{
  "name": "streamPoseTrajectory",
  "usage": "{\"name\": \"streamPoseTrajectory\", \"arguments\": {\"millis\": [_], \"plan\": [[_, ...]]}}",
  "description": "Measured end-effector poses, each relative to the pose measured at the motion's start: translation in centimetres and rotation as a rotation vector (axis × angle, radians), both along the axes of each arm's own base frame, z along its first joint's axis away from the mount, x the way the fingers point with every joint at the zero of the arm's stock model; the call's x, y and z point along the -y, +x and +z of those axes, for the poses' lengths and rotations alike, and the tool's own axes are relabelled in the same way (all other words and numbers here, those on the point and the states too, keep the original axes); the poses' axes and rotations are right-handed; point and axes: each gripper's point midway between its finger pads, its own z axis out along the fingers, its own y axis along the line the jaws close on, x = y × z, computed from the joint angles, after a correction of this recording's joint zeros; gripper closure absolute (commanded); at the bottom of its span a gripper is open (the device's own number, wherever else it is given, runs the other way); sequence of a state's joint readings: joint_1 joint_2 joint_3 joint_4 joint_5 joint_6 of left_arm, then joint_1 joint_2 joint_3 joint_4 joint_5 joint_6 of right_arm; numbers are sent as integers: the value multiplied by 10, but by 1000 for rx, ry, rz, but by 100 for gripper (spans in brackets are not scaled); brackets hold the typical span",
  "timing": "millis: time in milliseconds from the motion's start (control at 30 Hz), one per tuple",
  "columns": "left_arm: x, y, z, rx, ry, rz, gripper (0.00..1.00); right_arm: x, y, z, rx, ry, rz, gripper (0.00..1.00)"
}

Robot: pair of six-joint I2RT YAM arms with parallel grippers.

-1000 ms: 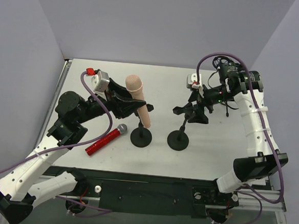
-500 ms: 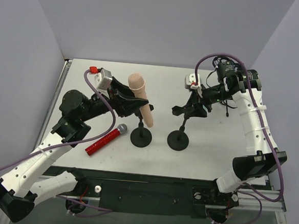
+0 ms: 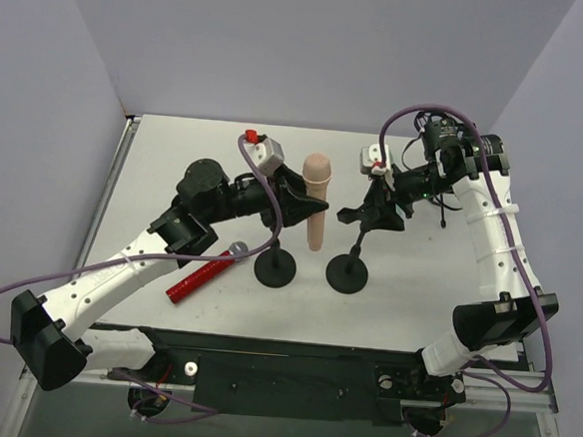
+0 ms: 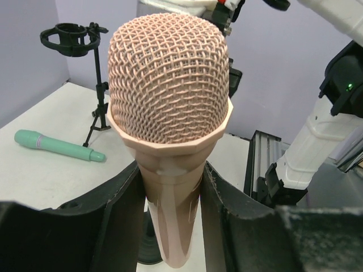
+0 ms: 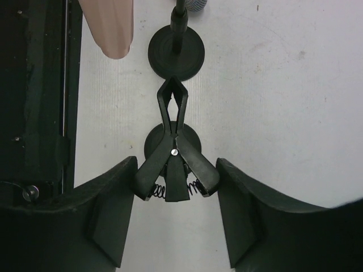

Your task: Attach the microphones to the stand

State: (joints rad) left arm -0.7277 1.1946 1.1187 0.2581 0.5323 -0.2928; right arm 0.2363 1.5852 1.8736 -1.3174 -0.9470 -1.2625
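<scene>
My left gripper [image 3: 300,205] [image 4: 170,215] is shut on the pale peach-pink microphone [image 3: 316,198] [image 4: 169,85], gripping its body below the mesh head and holding it upright above the table between two black stands. The left stand [image 3: 275,267] has a round base. My right gripper [image 3: 381,197] [image 5: 176,212] is at the right stand [image 3: 347,272], its fingers [image 5: 113,209] pressing on the two handles of its spring clip [image 5: 174,161]. The glittery red microphone [image 3: 199,277] lies on the table at the left. The teal-green microphone [image 4: 59,147] lies flat farther back.
Another black stand with a ring holder [image 4: 71,39] rises at the back near the teal microphone. The peach microphone's tail [image 5: 110,28] hangs close to the left stand's base [image 5: 176,54]. Purple walls close in the table [image 3: 175,170].
The left arm has swung right, carrying the peach microphone from the table's left to between the two stands. The right gripper's fingers have narrowed onto the clip's handles.
</scene>
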Motion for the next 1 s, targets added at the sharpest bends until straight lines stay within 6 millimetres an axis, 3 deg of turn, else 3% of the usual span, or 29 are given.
{"name": "streamPoseTrajectory", "arguments": {"millis": [33, 100, 267, 333, 400, 467, 533, 600, 1000], "plan": [[5, 0, -3, 7, 12, -4, 100, 0, 0, 0, -5, 0, -2, 27], [11, 3, -10, 13, 33, -5, 100, 0, 1, -2, -15, 0, -6, 22], [14, 12, -22, 14, 66, 17, 100, -1, 2, -3, -21, 2, -4, 20], [14, 14, -23, 18, 69, 24, 100, -1, 2, -3, -21, 2, -4, 33], [14, 14, -23, 25, 71, 27, 100, -1, 2, -3, -20, 3, -3, 66], [14, 15, -23, 28, 72, 31, 100, -2, 2, -3, -20, 5, -1, 85], [14, 17, -24, 29, 73, 35, 100, -2, 4, 1, -9, 17, -3, 96], [16, 18, -24, 32, 70, 36, 100, -1, 6, 1, -1, 14, -6, 100], [40, 24, -28, 65, 15, 24, 100, -1, 4, 0, -18, 11, -11, 100]]}}
